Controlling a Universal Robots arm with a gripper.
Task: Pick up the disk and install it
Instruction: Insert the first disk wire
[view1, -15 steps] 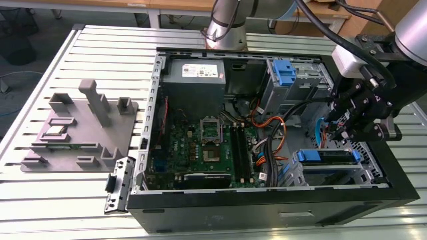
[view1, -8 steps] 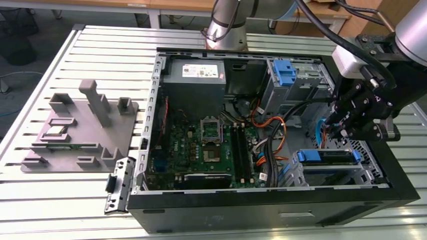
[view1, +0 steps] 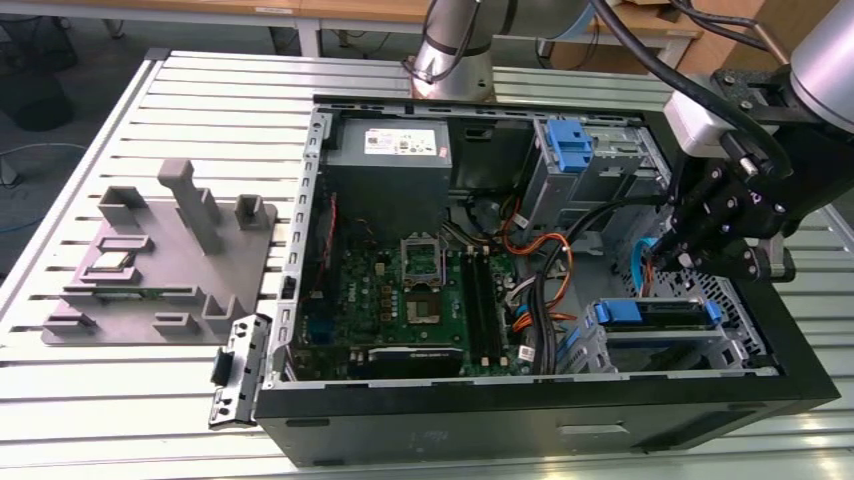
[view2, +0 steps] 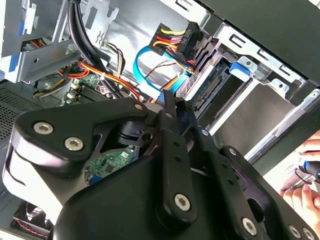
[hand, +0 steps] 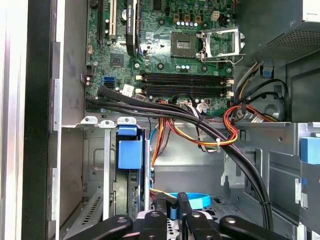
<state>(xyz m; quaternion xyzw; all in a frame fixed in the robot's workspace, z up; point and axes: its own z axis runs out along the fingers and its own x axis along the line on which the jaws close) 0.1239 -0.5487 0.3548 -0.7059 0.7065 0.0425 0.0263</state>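
The disk lies in the drive cage at the exterior view's right, near the front corner of the open computer case. It is dark, with blue rails at both ends. My gripper hangs just above and behind it, apart from it, its black fingers close together with nothing between them. In the second wrist view the disk sits in its bay with a blue tab at its end. The first wrist view looks down on the disk's blue rail in the cage.
Black, orange and blue cables run between the motherboard and the cage. A grey power-supply box and a lone blue latch sit at the back. A grey fixture block stands on the slatted table. A person's hand is outside the case.
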